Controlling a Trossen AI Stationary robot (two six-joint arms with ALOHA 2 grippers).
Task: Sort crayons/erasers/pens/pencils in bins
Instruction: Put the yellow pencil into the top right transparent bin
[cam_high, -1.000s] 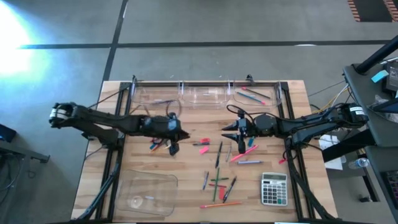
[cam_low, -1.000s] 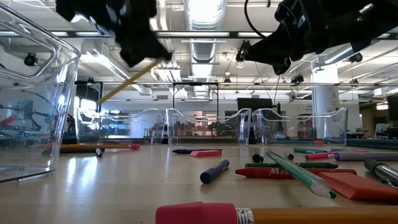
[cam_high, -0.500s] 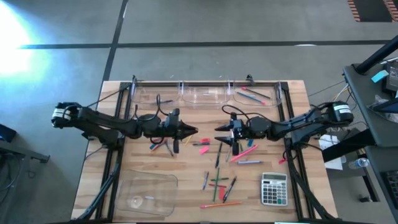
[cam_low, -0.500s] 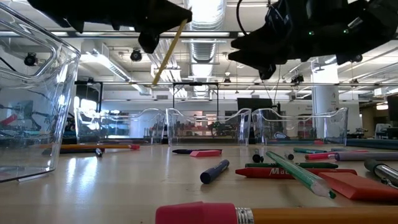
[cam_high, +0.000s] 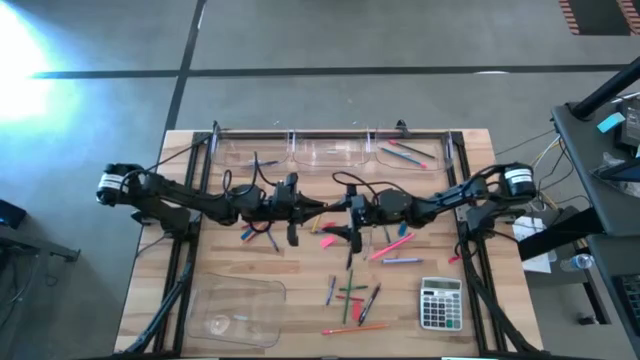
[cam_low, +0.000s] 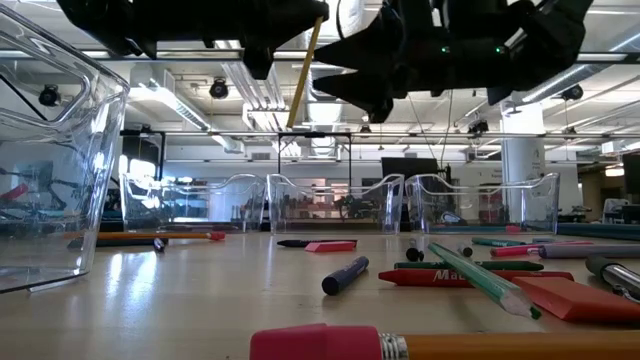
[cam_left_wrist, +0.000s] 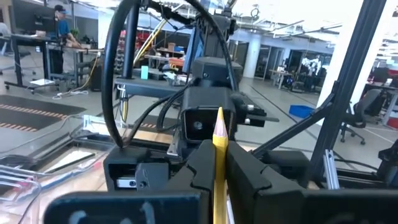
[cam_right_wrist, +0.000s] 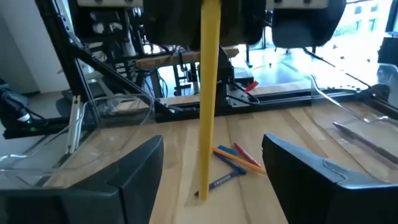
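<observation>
Two arms now meet nose to nose over the middle of the table (cam_high: 470, 150), where a second ago they hung well apart. My left gripper (cam_high: 322, 207) has swung in from the left half, clamped tight on a yellow pencil (cam_right_wrist: 209, 93), and its wrist has turned so the pencil, slanted before, now stands nearly upright in the low view. My right gripper (cam_right_wrist: 214, 171) has come across to face it and has spread its fingers wide; nothing is in them, and the pencil's lower stretch hangs between the two fingers (cam_right_wrist: 137, 174) without touching either, as far as I can tell.

I read this as a handover being set up: the left offers the stick, the right is positioned to close on it and carry it toward the bins (cam_high: 325, 150) along the far edge, one of which already holds a few sticks.

Smaller things are unchanged: the loose pens, crayons and erasers lie scattered below the grippers, beside the calculator (cam_high: 440, 303) and the big tray (cam_high: 200, 300).
</observation>
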